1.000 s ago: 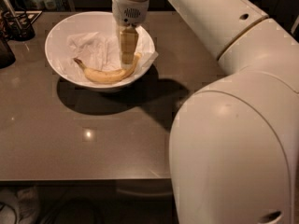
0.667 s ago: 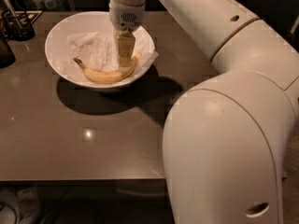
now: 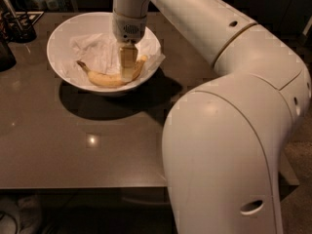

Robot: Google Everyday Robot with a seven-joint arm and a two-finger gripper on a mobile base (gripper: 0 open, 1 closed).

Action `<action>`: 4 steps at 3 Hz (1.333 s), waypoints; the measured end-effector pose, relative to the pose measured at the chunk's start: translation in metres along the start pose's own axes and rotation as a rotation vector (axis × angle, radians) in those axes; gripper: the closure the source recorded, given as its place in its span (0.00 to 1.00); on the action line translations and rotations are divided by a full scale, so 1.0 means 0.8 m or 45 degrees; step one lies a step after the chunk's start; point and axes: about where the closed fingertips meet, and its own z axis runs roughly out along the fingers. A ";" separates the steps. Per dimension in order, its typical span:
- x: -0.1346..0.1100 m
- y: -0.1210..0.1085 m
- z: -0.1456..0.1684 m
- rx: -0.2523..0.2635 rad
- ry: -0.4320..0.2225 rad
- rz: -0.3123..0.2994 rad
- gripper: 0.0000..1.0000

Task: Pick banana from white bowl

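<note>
**Gripper down in bowl, at banana**

The gripper (image 3: 127,76) is lowered into the white bowl (image 3: 59,45) from above, its tip set at the right part of the banana (image 3: 105,79). It is part open; whether anything is held cannot be told (the tip is seen as one pale block in front of the fruit). The banana is laid on crumpled paper (image 3: 95,50) at the bowl's near side, dark stem to the left, other end curved up twd the right rim. The bowl is set on a brown table (image 3: 97,145), far-left area. The arm (image 3: 209,28) is stretched in from the right foreground; approx. half the view is filled by it
</note>
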 end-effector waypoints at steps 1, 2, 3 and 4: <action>0.005 -0.002 0.016 -0.031 0.001 0.009 0.37; 0.007 -0.003 0.031 -0.061 -0.015 0.015 0.37; 0.011 -0.004 0.042 -0.083 -0.027 0.020 0.37; 0.015 -0.004 0.048 -0.096 -0.035 0.026 0.55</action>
